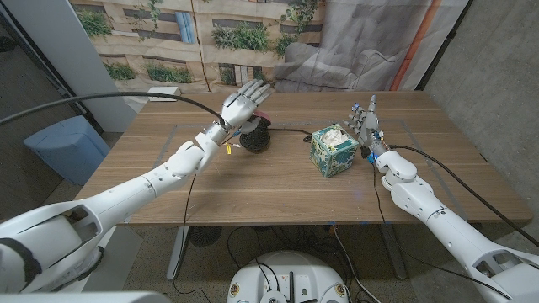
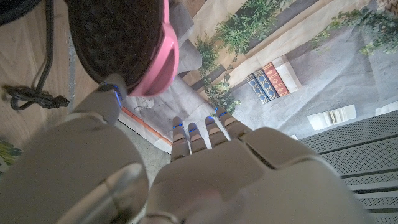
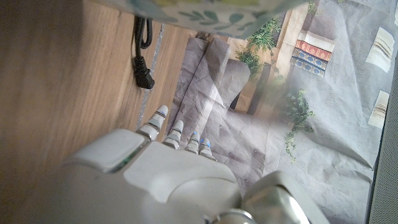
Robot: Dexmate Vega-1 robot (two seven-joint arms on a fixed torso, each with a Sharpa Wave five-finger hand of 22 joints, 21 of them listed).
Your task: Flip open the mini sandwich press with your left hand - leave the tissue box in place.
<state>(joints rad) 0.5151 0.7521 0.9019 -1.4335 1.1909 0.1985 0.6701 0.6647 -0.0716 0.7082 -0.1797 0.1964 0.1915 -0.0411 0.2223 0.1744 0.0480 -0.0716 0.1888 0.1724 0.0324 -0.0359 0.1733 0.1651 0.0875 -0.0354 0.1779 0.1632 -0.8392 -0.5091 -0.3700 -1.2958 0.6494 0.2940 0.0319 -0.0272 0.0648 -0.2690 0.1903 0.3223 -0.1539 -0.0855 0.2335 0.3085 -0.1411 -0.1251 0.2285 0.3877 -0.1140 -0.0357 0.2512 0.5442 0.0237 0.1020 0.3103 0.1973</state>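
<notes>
Hovering over the small round black sandwich press with a pink rim (image 1: 255, 135), the left hand (image 1: 242, 104) is seen in the head view with its fingers (image 1: 257, 89) close together and straight, nothing held in them. From the left wrist view the press's dark textured plate and pink edge (image 2: 163, 50) are seen just beyond the left hand's thumb (image 2: 107, 99); whether the thumb touches the rim cannot be told. The press sits on the wooden desk (image 1: 278, 181), toward the far side, and its lid appears raised, though this is partly hidden by the hand. A black cord (image 1: 290, 132) is run from the press toward the square green floral-patterned tissue box (image 1: 332, 150), which stands upright just beside the press. On the other side of the tissue box, near it but apart, the right hand (image 1: 365, 124) is held upright, fingers (image 1: 370, 106) extended and slightly apart, holding nothing. A black plug (image 3: 143, 78) is seen lying on the desk close to the box in the right wrist view.
</notes>
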